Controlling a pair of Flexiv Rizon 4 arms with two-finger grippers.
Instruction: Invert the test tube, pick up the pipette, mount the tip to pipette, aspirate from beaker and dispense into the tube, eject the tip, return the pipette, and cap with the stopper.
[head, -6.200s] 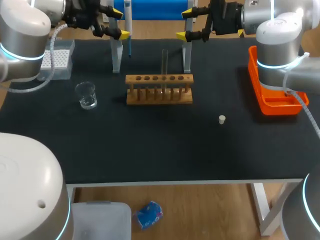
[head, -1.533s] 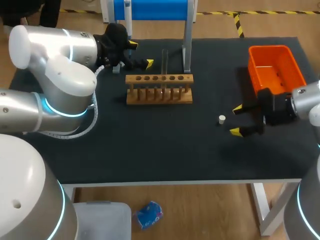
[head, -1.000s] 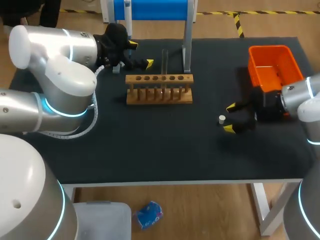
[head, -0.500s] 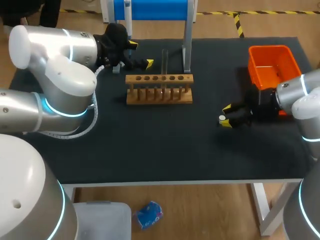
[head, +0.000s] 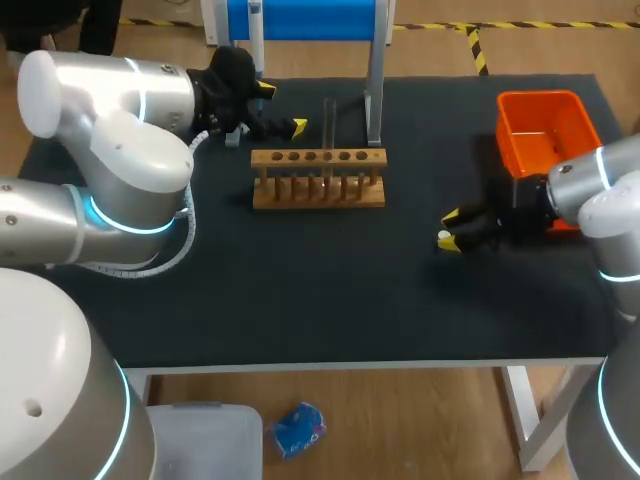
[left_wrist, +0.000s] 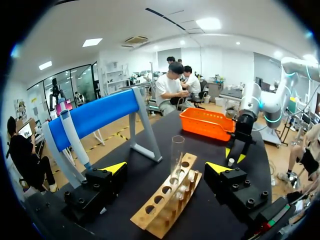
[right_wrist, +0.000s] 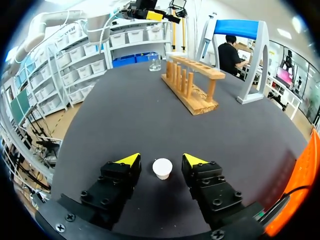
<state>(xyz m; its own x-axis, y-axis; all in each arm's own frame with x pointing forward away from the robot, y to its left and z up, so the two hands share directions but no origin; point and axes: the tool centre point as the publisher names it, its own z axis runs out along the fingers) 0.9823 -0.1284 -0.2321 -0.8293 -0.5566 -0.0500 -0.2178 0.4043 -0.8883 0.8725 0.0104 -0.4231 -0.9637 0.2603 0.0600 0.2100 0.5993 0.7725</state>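
A small white stopper (right_wrist: 162, 168) lies on the black table between the fingers of my right gripper (right_wrist: 161, 160), with a narrow gap on each side. The head view shows this gripper (head: 450, 229) low over the stopper (head: 443, 238), right of the wooden rack (head: 318, 190). A clear test tube (head: 328, 128) stands upright in the rack. My left gripper (head: 282, 108) hangs open behind the rack's left end, the tube (left_wrist: 176, 155) just ahead between its spread fingers. The pipette (left_wrist: 74, 137) hangs on the blue-topped stand (left_wrist: 100, 115). The beaker (right_wrist: 155, 62) stands left of the rack.
An orange bin (head: 548, 130) sits at the table's right edge, close behind my right arm. The stand's legs (head: 374, 100) rise just behind the rack. My left arm covers the table's far left part in the head view.
My right gripper has come down onto the stopper's spot and its fingers have narrowed around it. The left arm has shifted a little and come lower.
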